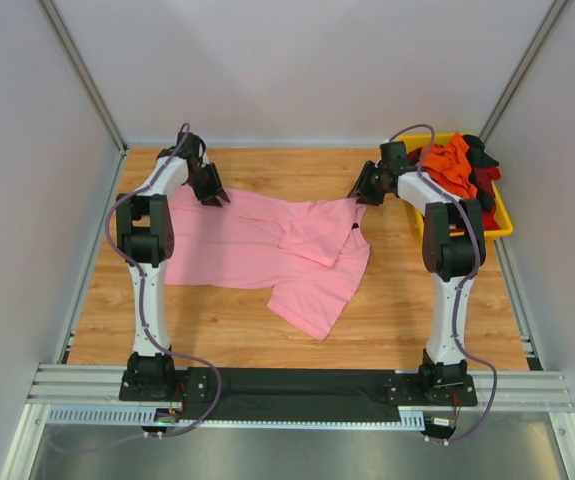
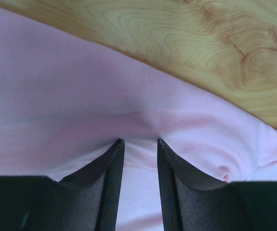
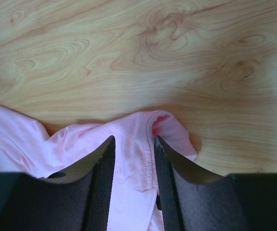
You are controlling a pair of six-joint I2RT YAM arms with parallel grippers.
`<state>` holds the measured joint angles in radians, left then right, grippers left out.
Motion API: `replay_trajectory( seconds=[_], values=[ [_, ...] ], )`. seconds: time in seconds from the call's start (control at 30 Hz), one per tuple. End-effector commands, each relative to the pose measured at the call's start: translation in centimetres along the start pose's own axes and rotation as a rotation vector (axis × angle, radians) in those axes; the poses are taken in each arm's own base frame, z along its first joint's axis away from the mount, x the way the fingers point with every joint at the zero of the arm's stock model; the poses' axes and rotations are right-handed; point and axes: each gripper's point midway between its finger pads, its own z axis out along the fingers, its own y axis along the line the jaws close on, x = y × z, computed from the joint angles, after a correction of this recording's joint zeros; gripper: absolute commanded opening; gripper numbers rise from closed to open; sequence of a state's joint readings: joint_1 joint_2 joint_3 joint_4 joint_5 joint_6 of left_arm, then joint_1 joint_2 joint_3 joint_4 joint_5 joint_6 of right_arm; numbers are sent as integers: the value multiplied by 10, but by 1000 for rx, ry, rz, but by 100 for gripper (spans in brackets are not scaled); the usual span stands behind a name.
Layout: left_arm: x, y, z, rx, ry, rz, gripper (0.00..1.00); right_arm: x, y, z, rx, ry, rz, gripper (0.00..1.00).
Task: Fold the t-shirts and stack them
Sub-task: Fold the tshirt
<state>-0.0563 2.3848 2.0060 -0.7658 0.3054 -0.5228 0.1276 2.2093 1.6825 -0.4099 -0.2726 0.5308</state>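
The pink t-shirt (image 1: pixel 267 250) lies spread on the wooden surface (image 1: pixel 227 330) in the middle of the workspace. Its body runs from left to right, part of the cloth is folded over near the centre, and one end trails toward the near edge. Its far edge stretches between the two arms.

The left end effector (image 1: pixel 210 192) sits at the shirt's far left corner. In the left wrist view both dark fingers (image 2: pixel 109 183) press down into the pink cloth. A ridge of fabric rises between their tips and creases run out from that spot, but the left end effector is part open, not clenched on the pink t-shirt.

The right end effector (image 1: pixel 359 192) is at the shirt's far right corner, where the cloth ends in a small bunched loop. In the right wrist view its fingers (image 3: pixel 99 178) stand on either side of a stitched hem, with the fabric lying in the narrow gap between them. Whether they already pinch that hem or only straddle it I cannot tell.

Beyond the right arm, at the far right corner of the surface, stands a yellow bin (image 1: pixel 502 222). It holds an orange t-shirt (image 1: pixel 452 165) piled on top, a red t-shirt (image 1: pixel 487 185) beside it and a black t-shirt (image 1: pixel 480 150) at the far side, all crumpled together and well apart from the pink one.
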Motion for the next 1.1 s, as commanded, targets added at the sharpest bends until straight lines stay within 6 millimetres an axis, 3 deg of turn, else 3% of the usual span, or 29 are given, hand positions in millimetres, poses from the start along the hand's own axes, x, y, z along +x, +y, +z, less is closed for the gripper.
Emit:
replay_trajectory(
  seconds=[0.0, 0.27, 0.43, 0.63, 0.73, 0.8, 1.03, 1.07],
  values=[
    [-4, 0, -5, -8, -14, -24, 41, -8, -4, 1, 17, -36, 5, 40],
    [-10, -23, -27, 72, -53, -26, 41, 1, -7, 14, 1, -4, 9, 40],
    [-22, -29, -29, 99, -88, -4, 41, 4, -9, 17, -1, 2, 9, 37],
    [-28, -20, -13, 88, -78, -9, 41, 0, -11, 18, -1, -14, 0, 27],
    [-35, -18, -12, 95, -91, -23, 41, -3, -14, 18, -5, -27, 4, 14],
    [-39, -12, -7, 82, -98, -31, 41, -7, -15, 18, -7, -48, 1, 0],
    [-37, 23, 16, -29, -60, -74, 41, -23, -34, 9, 60, -110, 62, 0],
    [-43, 37, 13, -46, -71, -97, 42, -22, -37, 7, 75, -114, 76, 0]
  ],
)
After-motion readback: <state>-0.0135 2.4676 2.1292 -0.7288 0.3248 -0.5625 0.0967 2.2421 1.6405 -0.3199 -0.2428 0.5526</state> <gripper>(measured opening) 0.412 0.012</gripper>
